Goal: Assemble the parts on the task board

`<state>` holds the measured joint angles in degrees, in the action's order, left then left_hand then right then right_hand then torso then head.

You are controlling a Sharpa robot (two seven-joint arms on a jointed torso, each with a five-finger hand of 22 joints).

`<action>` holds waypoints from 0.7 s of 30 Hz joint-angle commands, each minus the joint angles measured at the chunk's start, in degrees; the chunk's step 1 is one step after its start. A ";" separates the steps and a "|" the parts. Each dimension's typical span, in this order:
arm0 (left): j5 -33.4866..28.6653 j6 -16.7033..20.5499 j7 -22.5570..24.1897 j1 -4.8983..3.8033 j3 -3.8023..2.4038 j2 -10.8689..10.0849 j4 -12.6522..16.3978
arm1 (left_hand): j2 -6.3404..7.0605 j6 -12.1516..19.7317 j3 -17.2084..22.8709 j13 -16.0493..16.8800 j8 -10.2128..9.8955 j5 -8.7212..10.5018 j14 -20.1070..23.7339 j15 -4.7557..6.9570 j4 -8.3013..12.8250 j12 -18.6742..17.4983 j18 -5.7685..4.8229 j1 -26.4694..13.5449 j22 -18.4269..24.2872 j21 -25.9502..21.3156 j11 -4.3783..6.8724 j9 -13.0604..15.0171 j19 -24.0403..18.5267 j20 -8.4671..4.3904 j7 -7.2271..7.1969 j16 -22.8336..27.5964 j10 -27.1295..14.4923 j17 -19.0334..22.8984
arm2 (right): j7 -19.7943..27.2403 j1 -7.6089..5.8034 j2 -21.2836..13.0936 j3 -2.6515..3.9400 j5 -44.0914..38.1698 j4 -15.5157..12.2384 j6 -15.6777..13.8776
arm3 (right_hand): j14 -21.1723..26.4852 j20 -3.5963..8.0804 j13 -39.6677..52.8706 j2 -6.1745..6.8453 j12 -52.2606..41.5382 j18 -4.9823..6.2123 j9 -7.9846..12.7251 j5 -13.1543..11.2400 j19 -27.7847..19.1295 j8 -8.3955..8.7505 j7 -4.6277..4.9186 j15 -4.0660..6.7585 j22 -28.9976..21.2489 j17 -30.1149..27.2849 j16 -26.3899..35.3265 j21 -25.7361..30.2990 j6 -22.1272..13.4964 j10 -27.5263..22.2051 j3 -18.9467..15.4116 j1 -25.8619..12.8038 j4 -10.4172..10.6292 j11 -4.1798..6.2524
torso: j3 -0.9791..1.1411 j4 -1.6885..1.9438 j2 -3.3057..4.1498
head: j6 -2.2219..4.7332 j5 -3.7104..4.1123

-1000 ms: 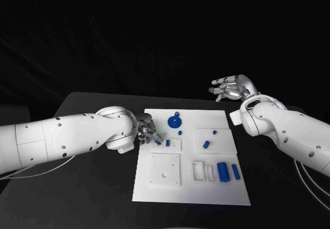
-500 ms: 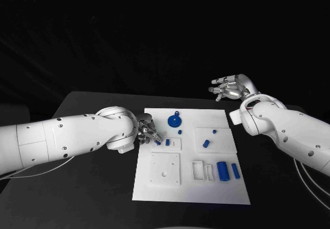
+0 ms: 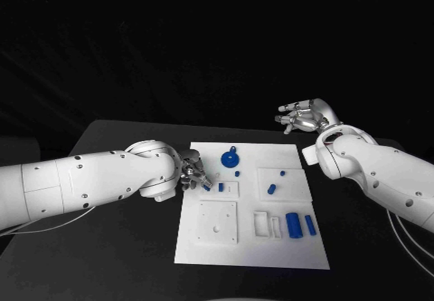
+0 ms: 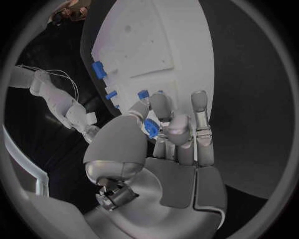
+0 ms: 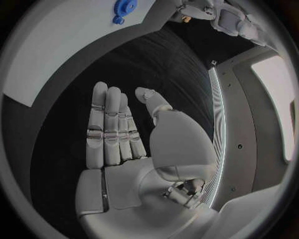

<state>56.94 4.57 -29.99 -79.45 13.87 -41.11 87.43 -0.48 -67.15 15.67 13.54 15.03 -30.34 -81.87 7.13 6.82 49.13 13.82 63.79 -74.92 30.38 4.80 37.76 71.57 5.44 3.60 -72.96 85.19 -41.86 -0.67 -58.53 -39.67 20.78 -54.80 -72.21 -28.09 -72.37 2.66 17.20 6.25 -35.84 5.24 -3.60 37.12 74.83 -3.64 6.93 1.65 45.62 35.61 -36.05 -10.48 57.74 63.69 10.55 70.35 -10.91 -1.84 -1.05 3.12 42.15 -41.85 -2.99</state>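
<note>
Here, the left hand (image 3: 192, 174) sits at the left edge of the white rectangular task board (image 3: 204, 251), its fingers bent over a small raised white square fixture (image 3: 227, 188). The head view leaves the grip mostly hidden behind the wrist, with only a speck of blue at the fingertips. The left wrist view settles it: a small blue plastic peg (image 4: 150, 128) is pinched between the thumb and a finger of the left hand (image 4: 165, 144), the other fingers standing straighter beside it, just above the board (image 4: 162, 45).

In the head view, a second short blue pin (image 3: 221, 187) stands in the fixture just beside that fingertip. Farther along the board lie a round blue gear-like disc (image 3: 229, 159), a small blue stub (image 3: 237, 174) below it, two small blue pieces (image 3: 271, 187) on a raised white square pad (image 3: 294, 188), a large blue cylinder (image 3: 293, 225) with a slimmer blue rod (image 3: 310, 225) next to it, and a flat white plate with holes (image 3: 217, 222).

The right hand (image 3: 303, 116) is raised beyond the board's far right corner, above the black surface (image 3: 118, 251). The right wrist view shows this hand (image 5: 121, 134) flat, fingers extended and empty, with the blue disc (image 5: 123, 8) on the board well apart from it.
</note>
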 commanded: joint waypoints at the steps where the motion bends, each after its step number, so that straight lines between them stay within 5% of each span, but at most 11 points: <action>1: 1.00 -0.91 -0.30 0.16 0.06 -0.12 0.11 | -0.65 -10.36 3.21 0.04 0.11 -0.29 -0.31 0.22 2.98 0.25 1.18 -0.14 -1.05 0.32 1.53 33.47 -0.07 0.23 -8.16 -0.33 1.46 -0.09 | 0.50 0.06 0.10 0.01 -0.07 -0.01 0.78 | 0.24 0.11 -0.05 -0.06 0.07 -0.66 -0.02 0.18 -0.21 0.08 0.39 -0.07 -0.06 -0.05 0.19 -0.36 -0.11 -0.35 0.31 -0.72 -0.02 0.17 | 0.03 0.04 0.00 | 0.01 0.09; 21: 0.14 -3.01 -0.96 0.19 0.06 0.28 -0.04 | -0.61 -10.39 2.75 0.03 0.24 0.37 -0.28 0.13 2.53 0.18 1.18 -0.60 -0.99 0.23 1.44 33.30 -0.14 0.29 -8.17 -0.14 1.46 0.16 | 0.48 0.08 0.14 0.01 -0.07 0.02 0.86 | 0.24 0.11 -0.05 -0.06 0.07 -0.66 -0.02 0.18 -0.21 0.08 0.39 -0.07 -0.06 -0.05 0.19 -0.36 -0.11 -0.35 0.31 -0.72 -0.02 0.17 | 0.04 -0.01 0.01 | -0.03 -0.06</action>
<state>57.54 3.56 -30.34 -79.45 13.79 -41.01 87.32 -0.81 -67.16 15.62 13.53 15.05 -30.15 -81.87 7.13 6.90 49.13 13.82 63.45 -74.91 30.38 4.80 37.83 71.57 5.43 3.61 -72.96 85.19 -41.68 -0.66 -58.48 -39.59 20.78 -54.78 -72.16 -28.00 -72.37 2.66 17.20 6.25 -35.84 5.24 -3.60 37.12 74.83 -3.64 6.93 1.65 45.63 35.61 -36.05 -10.48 57.74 63.69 10.55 70.35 -10.91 -1.84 -1.00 3.10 42.15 -41.90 -3.05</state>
